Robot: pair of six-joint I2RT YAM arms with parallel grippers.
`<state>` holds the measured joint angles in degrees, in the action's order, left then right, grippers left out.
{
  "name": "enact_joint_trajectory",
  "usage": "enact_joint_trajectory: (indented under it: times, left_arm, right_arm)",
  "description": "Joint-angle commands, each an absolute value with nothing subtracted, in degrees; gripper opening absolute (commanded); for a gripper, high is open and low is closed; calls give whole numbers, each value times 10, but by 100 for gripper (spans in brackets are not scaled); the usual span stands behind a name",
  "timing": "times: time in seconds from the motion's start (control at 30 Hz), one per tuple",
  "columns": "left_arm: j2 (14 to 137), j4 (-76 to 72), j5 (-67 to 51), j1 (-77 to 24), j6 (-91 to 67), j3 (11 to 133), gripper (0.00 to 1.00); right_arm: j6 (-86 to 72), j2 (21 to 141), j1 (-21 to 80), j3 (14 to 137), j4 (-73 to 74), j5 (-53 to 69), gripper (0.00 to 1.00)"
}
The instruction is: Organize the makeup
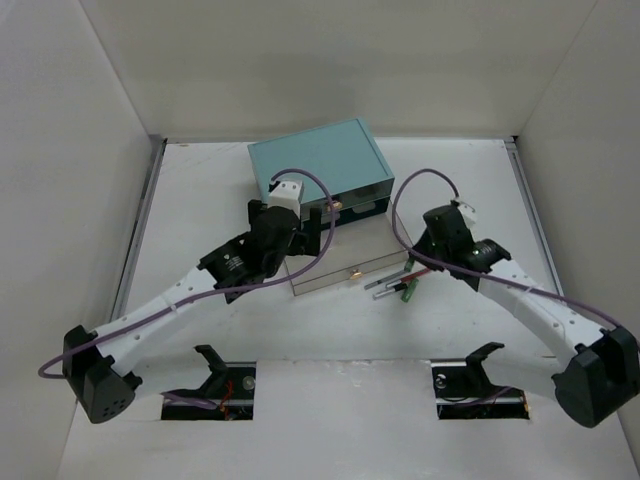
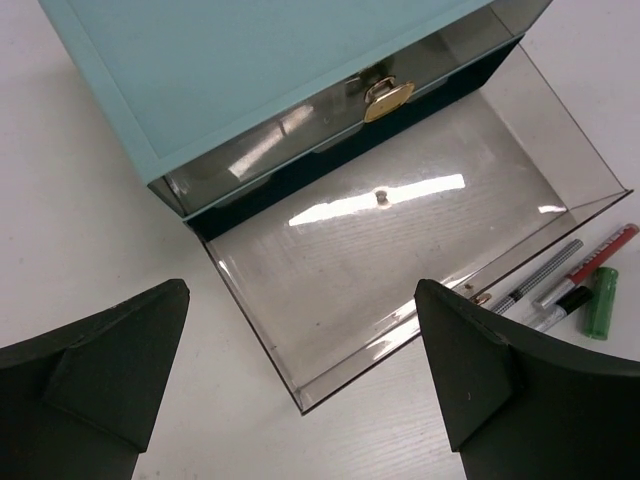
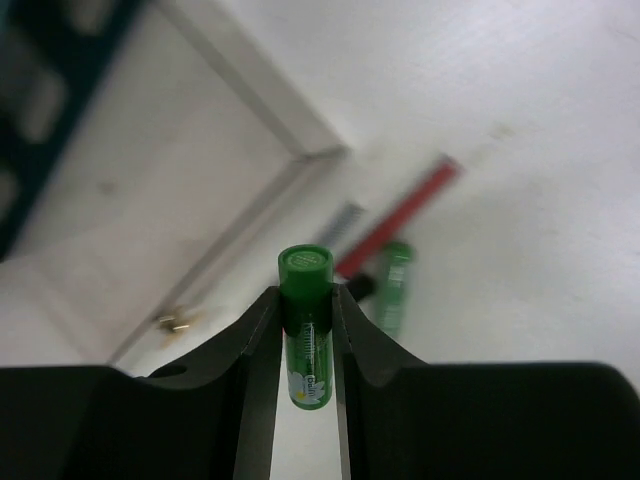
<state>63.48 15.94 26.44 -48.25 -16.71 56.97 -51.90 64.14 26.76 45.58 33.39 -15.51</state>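
My right gripper (image 3: 306,300) is shut on a green-capped tube (image 3: 306,335), which stands up between the pads well above the table. Below it lie a second green tube (image 3: 393,285), a red pencil (image 3: 400,215) and a grey pencil (image 3: 340,220), next to the corner of the clear drawer (image 3: 150,200). From above, that gripper (image 1: 410,272) hovers over these items (image 1: 392,287). My left gripper (image 2: 300,390) is open above the drawer's near corner, with nothing between its fingers (image 2: 490,370). The drawer (image 2: 400,230) looks bare inside.
The teal box (image 1: 320,160) stands at the back centre, its lower clear drawer (image 1: 345,270) pulled out toward me, with gold pulls (image 2: 388,100). In the left wrist view the pencils (image 2: 555,285) and a green tube (image 2: 600,300) lie just right of the drawer front.
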Motion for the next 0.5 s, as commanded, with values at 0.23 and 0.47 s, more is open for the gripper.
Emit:
enact_joint_trajectory:
  times: [0.23, 0.47]
  left_arm:
    - [599, 158, 258, -473, -159, 551, 100]
    - [582, 161, 214, -489, -151, 547, 100]
  right_arm:
    - [-475, 844, 348, 612, 181, -160, 16]
    - [-474, 896, 350, 643, 161, -154, 37]
